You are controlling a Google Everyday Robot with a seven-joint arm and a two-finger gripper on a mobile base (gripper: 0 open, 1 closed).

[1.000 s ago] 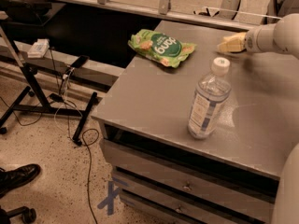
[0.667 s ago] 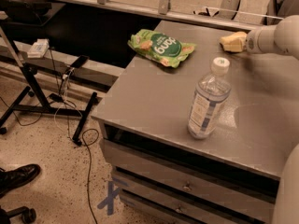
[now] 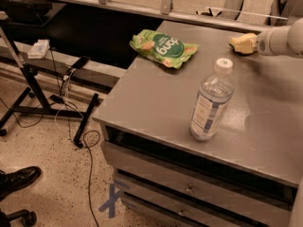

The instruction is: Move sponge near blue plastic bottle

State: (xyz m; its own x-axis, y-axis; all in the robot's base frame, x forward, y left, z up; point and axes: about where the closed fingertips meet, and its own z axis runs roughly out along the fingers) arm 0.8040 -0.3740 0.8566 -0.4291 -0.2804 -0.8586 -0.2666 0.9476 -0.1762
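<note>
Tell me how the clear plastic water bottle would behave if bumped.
Probably tippy: the clear plastic water bottle stands upright, tall on a narrow base. Once down, its round body would likely roll. The gripper is far right, at the pale yellow sponge.

reads as a robotics lab or test workshop. shown by a white robot arm point(image 3: 284, 39) reaching in from the right edge, with its gripper point(image 3: 254, 43) clamped on a sponge point(image 3: 240, 42) at the far right of the work top. shown also by a grey metal drawer cabinet point(image 3: 156, 112) as the work surface, a blue tape x point(image 3: 112, 200) on the speckled hard floor point(image 3: 47, 145), loose cables point(image 3: 87, 150) trailing from a black equipment stand point(image 3: 33, 86), and a chair caster point(image 3: 29, 217) below a black shoe point(image 3: 19, 178) at lower left.
</note>
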